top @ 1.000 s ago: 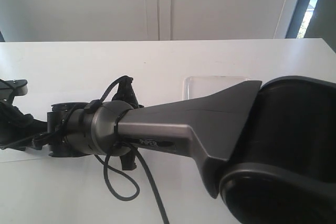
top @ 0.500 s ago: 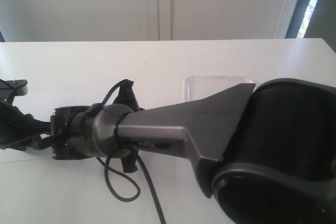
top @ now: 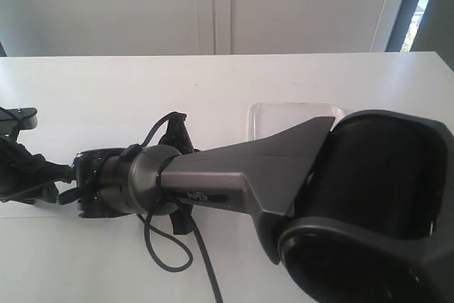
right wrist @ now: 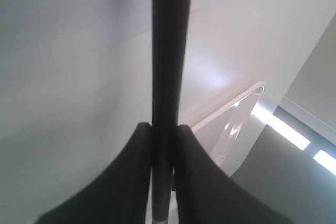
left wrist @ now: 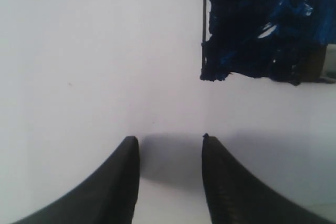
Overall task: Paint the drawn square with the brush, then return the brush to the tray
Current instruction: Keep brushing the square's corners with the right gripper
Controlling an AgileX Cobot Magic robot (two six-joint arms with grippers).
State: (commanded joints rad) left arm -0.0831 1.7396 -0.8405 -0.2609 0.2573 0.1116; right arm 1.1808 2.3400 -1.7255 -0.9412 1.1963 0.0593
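The drawn square [left wrist: 262,24] shows in the left wrist view as a glossy dark patch of paint with ragged edges on the white paper [left wrist: 79,51]. At its edge lies what looks like the brush tip and ferrule [left wrist: 323,64]. My left gripper [left wrist: 168,137] hovers open over bare paper beside the square. My right gripper [right wrist: 164,125] is shut on the brush's black handle [right wrist: 170,45]. In the exterior view the right wrist [top: 113,186] reaches across to the left and hides the square. The tray [top: 284,115] sits behind the arm, its rim [right wrist: 231,103] also in the right wrist view.
The right arm's big forearm and shoulder [top: 369,204] fill the near right of the exterior view. A black cable [top: 167,253] loops under the wrist onto the white table [top: 106,97]. The left arm [top: 18,164] sits at the far left edge.
The right wrist has dropped lower and shifted slightly right in the exterior view, turning a little. The left arm stays put.
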